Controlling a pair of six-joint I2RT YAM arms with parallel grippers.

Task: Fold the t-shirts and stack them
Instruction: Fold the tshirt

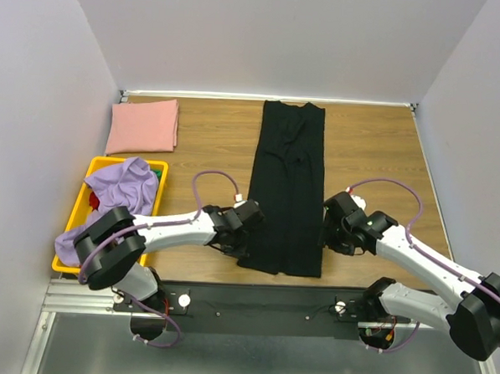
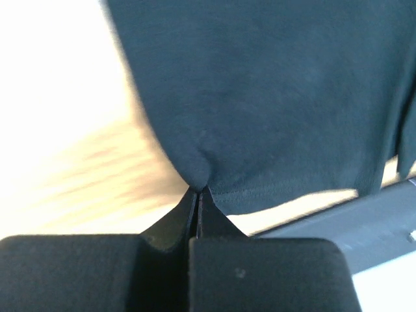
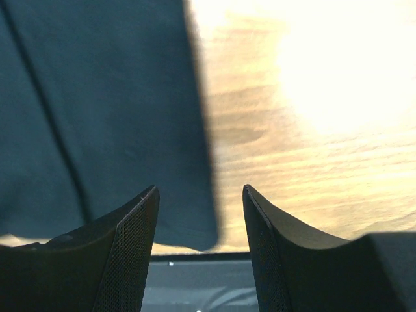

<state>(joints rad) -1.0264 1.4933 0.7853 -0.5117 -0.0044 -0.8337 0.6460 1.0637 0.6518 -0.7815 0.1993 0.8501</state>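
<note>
My left pincer (image 2: 197,192) is clenched on the crate-side near corner of the black t-shirt (image 1: 290,181), a long strip right of the yellow crate (image 1: 101,162) running away from me; my right pincer (image 3: 200,192) gapes at the other near corner.

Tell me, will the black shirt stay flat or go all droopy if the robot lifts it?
Probably droopy. The black shirt puckers into a soft point where the left jaws pinch its edge, so it would likely sag. It lies in a long wrinkled folded strip, so its layers may slip apart.
</note>
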